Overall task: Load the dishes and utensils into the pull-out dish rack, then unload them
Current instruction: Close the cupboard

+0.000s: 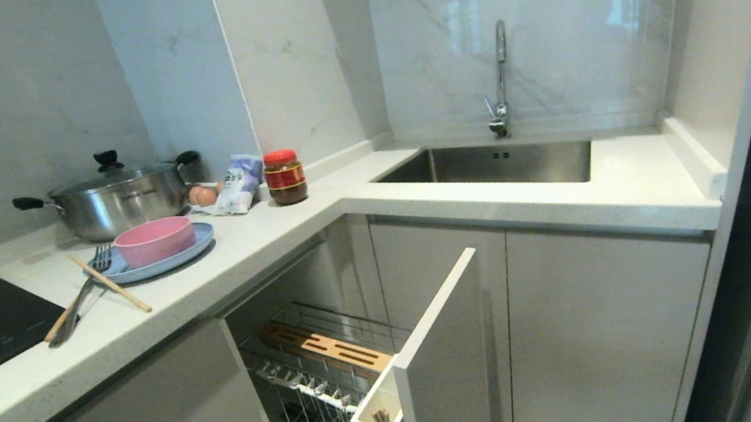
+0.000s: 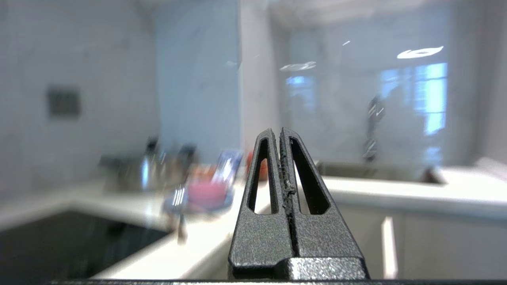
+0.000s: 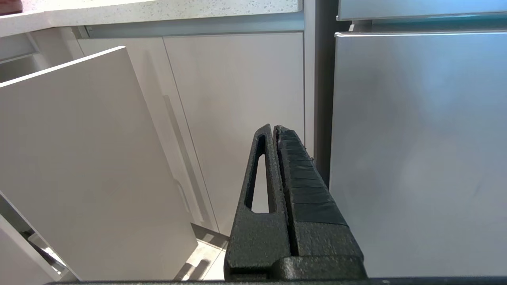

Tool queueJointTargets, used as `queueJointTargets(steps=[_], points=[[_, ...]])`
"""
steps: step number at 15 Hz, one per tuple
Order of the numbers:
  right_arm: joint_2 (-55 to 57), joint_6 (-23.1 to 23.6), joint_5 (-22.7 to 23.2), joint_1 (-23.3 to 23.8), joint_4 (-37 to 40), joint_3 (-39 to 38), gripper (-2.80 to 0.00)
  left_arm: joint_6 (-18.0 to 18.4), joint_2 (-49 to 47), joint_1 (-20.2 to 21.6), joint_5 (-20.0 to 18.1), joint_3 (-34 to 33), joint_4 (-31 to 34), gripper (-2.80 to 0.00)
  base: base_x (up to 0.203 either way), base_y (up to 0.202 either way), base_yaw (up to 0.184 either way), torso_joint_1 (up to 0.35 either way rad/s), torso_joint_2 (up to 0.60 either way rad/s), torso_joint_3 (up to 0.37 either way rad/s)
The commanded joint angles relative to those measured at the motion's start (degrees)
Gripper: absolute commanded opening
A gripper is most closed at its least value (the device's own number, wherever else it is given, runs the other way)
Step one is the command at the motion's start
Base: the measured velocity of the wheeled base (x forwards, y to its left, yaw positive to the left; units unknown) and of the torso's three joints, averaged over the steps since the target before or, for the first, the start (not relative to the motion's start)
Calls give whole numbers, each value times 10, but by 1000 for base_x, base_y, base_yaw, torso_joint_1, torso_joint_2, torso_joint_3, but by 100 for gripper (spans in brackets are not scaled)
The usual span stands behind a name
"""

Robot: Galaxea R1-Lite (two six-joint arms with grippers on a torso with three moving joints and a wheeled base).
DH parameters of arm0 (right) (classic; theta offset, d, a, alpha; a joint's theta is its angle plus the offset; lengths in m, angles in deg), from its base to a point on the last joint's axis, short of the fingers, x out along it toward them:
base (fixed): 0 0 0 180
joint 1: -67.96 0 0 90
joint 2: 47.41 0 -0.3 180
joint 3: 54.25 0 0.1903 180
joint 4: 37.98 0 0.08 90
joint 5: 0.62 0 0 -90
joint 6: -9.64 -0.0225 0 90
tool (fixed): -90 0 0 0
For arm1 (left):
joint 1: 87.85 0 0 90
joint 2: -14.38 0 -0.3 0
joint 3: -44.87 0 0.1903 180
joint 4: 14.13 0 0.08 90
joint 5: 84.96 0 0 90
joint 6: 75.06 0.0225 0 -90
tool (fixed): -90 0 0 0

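in the head view the rack (image 1: pixel 328 367) stood pulled out at 6 o'clock, ready for loading from above, while the bowl (image 1: pixel 155 240) sat on the plate (image 1: pixel 163 259) at 9 o'clock on the counter (image 1: pixel 289 228), with the fork (image 1: pixel 84 293) and chopsticks (image 1: pixel 105 284) crossed just beside them; neither arm showed. in the left wrist view the left gripper (image 2: pixel 281 136) had its fingers pressed together, empty, and pointed slightly upward at the wall between the dishes and the sink, likely to start a pick. in the right wrist view the right gripper (image 3: pixel 274 130), pressed together too, hung low facing the cabinet doors (image 3: pixel 233 118), apparently parked.
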Motion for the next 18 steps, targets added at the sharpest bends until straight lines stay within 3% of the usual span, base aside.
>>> queueJointTargets(steps=[1,2,5,7,12,18], points=[[-2,0,0,0,0,0,-280,-8,-202,-39,-6,156,32,-280,0,0,0,0,0,0],[-2,0,0,0,0,0,-280,-33,-256,-61,-9,194,44,-280,0,0,0,0,0,0],[-2,0,0,0,0,0,-280,-156,-407,-121,-29,256,60,-280,0,0,0,0,0,0],[-2,0,0,0,0,0,-280,-198,-505,-184,-61,265,65,-280,0,0,0,0,0,0],[-2,0,0,0,0,0,-280,-244,-717,-301,-99,261,71,-280,0,0,0,0,0,0],[-2,0,0,0,0,0,-280,-253,-882,-371,-100,263,97,-280,0,0,0,0,0,0]])
